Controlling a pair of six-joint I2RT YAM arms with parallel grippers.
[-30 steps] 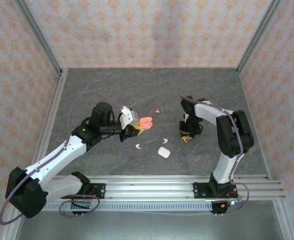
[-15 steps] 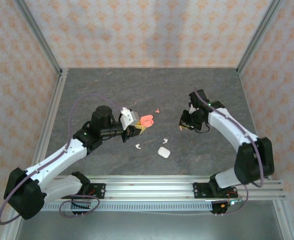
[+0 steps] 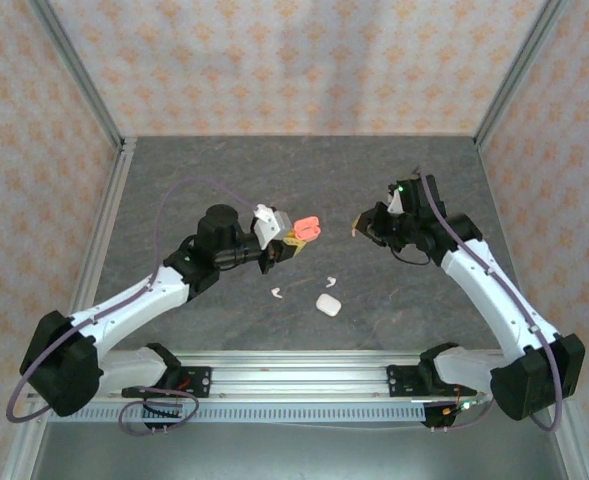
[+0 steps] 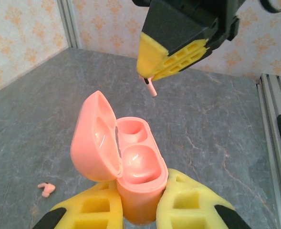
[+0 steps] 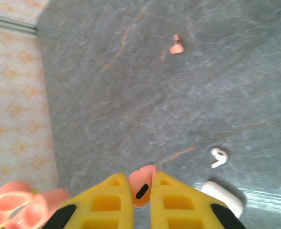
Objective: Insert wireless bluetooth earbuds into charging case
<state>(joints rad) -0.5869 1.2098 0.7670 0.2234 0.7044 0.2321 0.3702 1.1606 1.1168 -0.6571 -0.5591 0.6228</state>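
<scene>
From above, the left pincer (image 3: pixel 294 240) held the open coral case (image 3: pixel 308 228) clear of the tabletop (image 3: pixel 224 180), with the right pincer (image 3: pixel 360 227) hanging near it. A white case (image 3: pixel 326 304) and two white earbuds (image 3: pixel 276 293) lay nearer the arms' bases, untouched.

From the left wrist, the left pincer's fingers were clamped on the case's base. Its lid was back and both wells were empty. The right pincer stood just above, pinching a coral earbud (image 4: pixel 151 88) with its stem pointing down.

From the right wrist, that earbud sat nipped between nearly closed fingers, and a second coral earbud (image 5: pixel 176 45) lay loose on the tabletop.

I judged that nothing was seated yet, so all four were left to do.
</scene>
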